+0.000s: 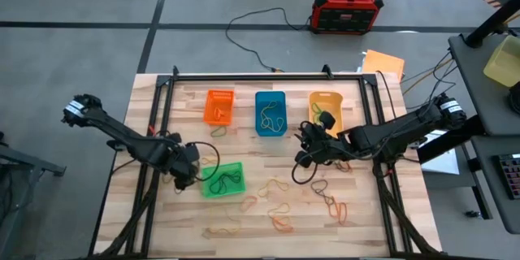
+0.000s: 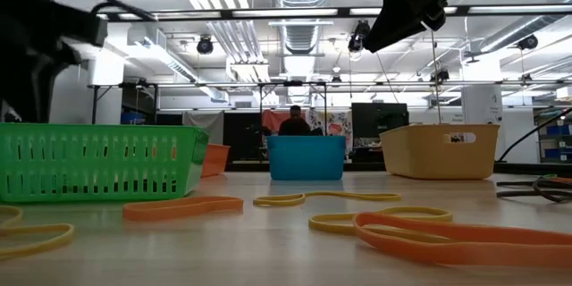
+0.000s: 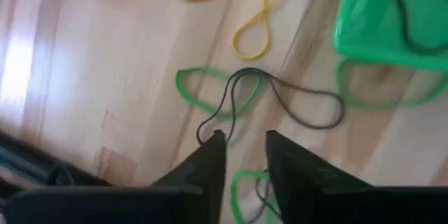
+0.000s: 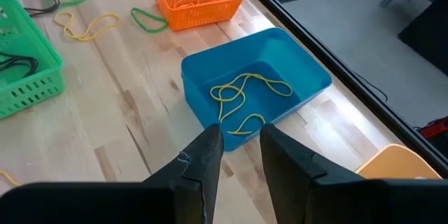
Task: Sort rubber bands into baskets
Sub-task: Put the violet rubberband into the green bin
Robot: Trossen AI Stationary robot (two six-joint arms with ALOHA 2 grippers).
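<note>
No readable text — label on yellow-orange basket (image 2: 439, 150) seemingly there, too small.

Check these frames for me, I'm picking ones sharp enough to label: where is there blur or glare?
Left wrist view: soft motion blur on the green basket and the bands, with bright glare on the wood at one edge. Low view: the nearest orange band is out of focus, and ceiling lights glare. Right wrist view: crisp on the blue basket. High view: evenly lit.
</note>
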